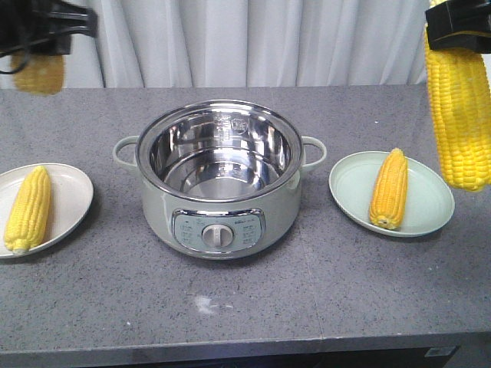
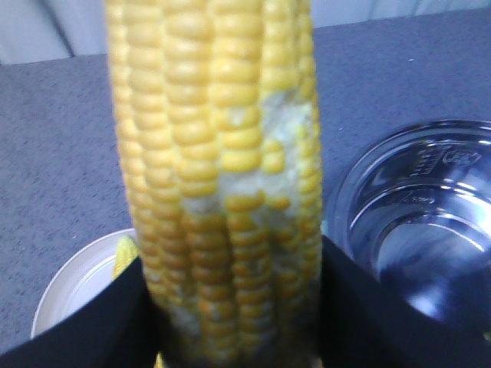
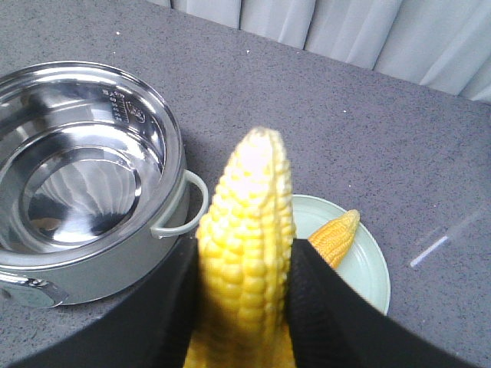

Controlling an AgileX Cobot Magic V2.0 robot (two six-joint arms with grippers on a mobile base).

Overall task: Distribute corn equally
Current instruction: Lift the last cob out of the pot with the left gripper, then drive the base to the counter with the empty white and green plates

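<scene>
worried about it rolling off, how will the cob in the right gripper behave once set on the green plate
The held cob looks round and tapered, so it would probably roll in a curve. The raised rim of the green plate should stop it. It seems stiff, hanging straight from the right gripper.

My front camera looks forward and slightly down over the desk (image 1: 245,307) from well back. It frames the pot (image 1: 161,207) at centre, the left plate (image 1: 73,195), the right plate (image 1: 430,203) and the curtain (image 1: 253,42) behind. My left wrist camera sits tight against the left cob (image 2: 215,192) clamped in my left jaws, peering past it down at left plate and pot. My right wrist camera, equally close behind the right cob (image 3: 249,230), sees pot and right plate. All three share the pot.
</scene>
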